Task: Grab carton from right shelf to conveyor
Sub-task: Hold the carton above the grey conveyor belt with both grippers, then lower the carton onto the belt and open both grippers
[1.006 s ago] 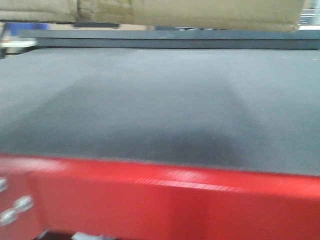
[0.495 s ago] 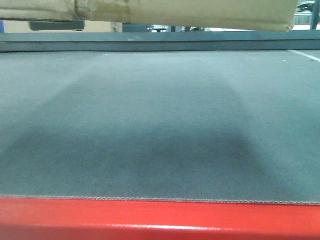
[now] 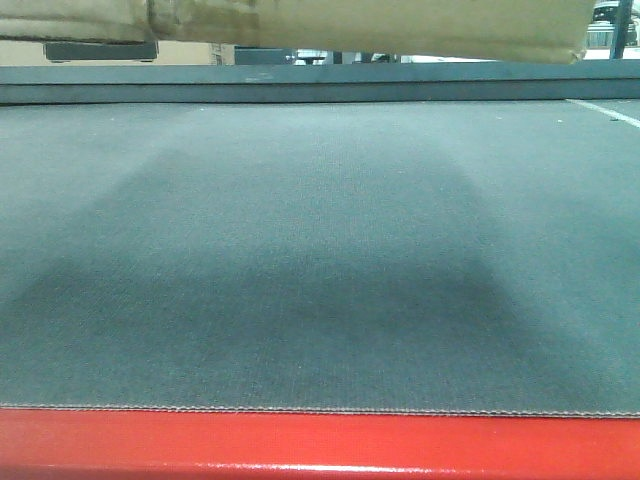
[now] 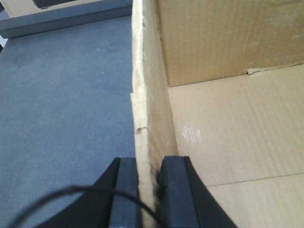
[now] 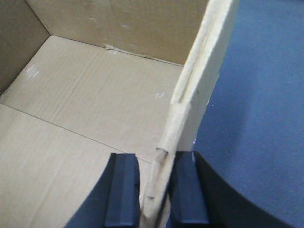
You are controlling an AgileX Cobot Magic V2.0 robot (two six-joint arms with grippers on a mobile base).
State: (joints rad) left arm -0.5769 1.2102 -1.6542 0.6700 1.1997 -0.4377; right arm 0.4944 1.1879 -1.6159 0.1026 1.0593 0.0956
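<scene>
Carton [image 3: 380, 22] hangs at the top of the front view. Only its underside edge shows there, apart from the conveyor [image 3: 560, 200] below. A broad dark shadow [image 3: 300, 300] lies on the grey belt under it. Red frame edge [image 3: 320, 445] runs along the near side of the belt, and a dark grey rail [image 3: 320, 80] runs along the far side.

Left gripper [image 4: 151, 190] is clamped on the carton's left wall, 1 black jaw outside and 1 inside. Both jaws press flat on the cardboard, with the wall upright between them. The wall's top rim is ragged and nicked. Grey belt shows on the outer side, the carton's inner floor and far wall on the inner side. A thin black cable [image 4: 57, 197] curves across the lower left corner of that wrist view.

Right gripper [image 5: 156, 190] pinches the right wall the same way, 2 jaws squeezing the cardboard from both sides. The wall leans a little in that view, its rim frayed. Belt lies beyond it on the outer side. The 2 grippers hold the carton by opposite walls, open top up, over the belt.
</scene>
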